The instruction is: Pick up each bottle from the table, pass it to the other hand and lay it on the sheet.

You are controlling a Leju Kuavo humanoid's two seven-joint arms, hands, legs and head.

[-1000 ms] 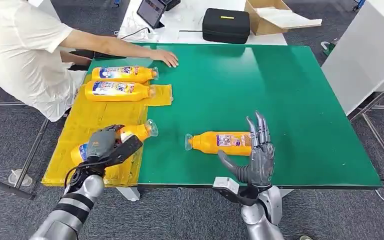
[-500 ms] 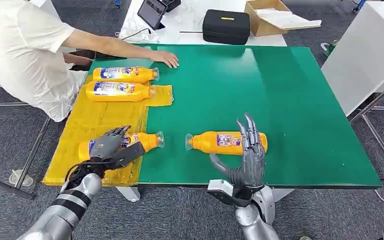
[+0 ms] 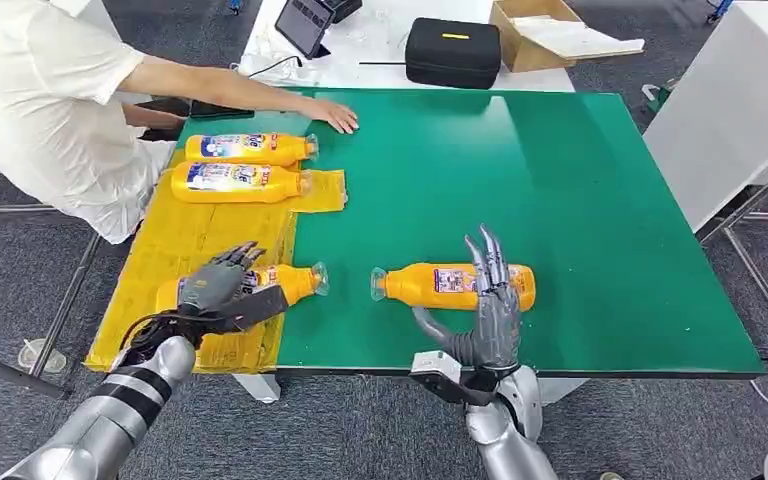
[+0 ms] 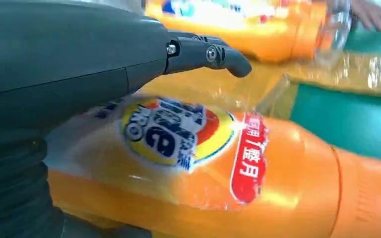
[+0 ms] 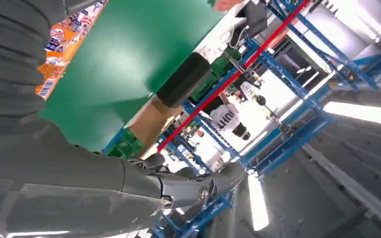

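I see three orange plastic bottles on the crinkled yellow sheet [image 3: 175, 245] at the green counter's [image 3: 560, 180] left edge: two [image 3: 248, 148] [image 3: 235, 182] at its far end, one [image 3: 285, 283] at its near end, neck jutting onto the green. My left hand [image 3: 222, 290] rests above that near one, fingers loosened, grasping nothing. A fourth bottle [image 3: 440, 283] lies right of the sheet; my right hand [image 3: 490, 310] stands spread just before it.

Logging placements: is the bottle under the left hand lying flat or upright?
Lying flat. The bottle lies on its side with its body on the yellow sheet and its cap toward the green table; the left hand rests on it.
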